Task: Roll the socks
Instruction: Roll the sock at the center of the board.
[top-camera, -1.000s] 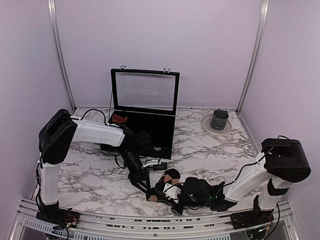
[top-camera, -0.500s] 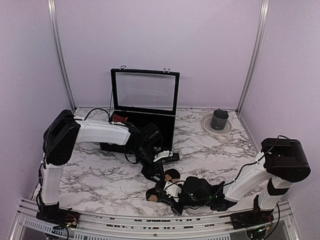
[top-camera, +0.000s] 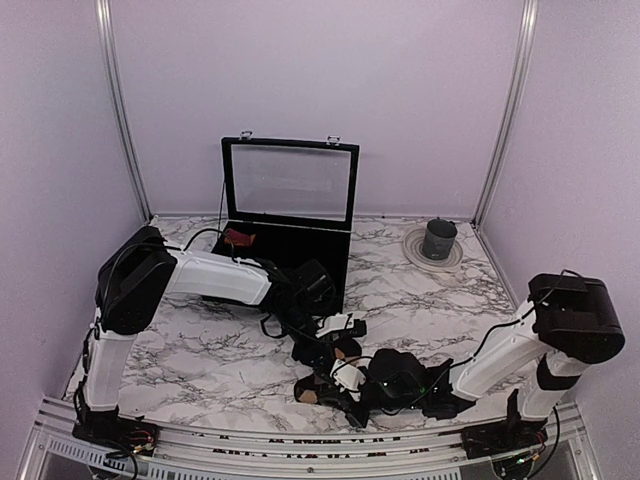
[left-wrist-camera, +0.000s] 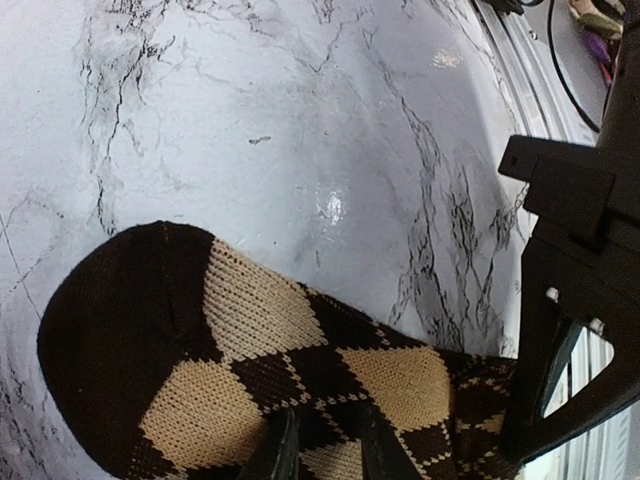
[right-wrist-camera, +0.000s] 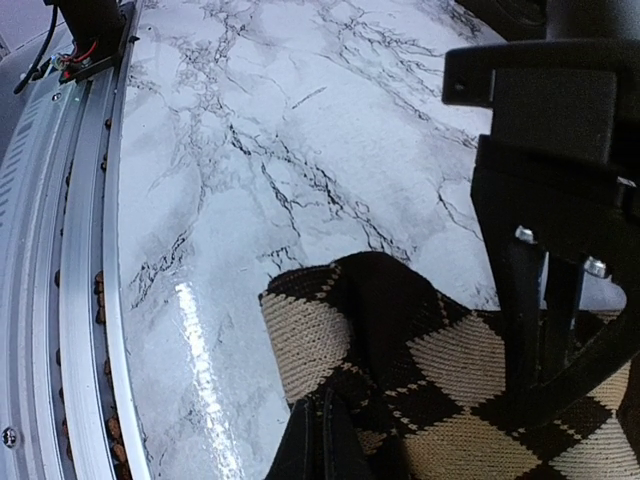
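Dark sock (left-wrist-camera: 250, 370) (tan argyle diamonds), grey-veined white table (left-wrist-camera: 300, 100).

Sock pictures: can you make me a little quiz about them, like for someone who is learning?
1. True or false: the diamond sock lies on the marble table.
2. Where does the gray cup stand? A: on the round plate. B: on the floor. C: on top of the sock.
3. Fill in: the right tool pinches the ____.
Key: 1 true; 2 A; 3 sock.
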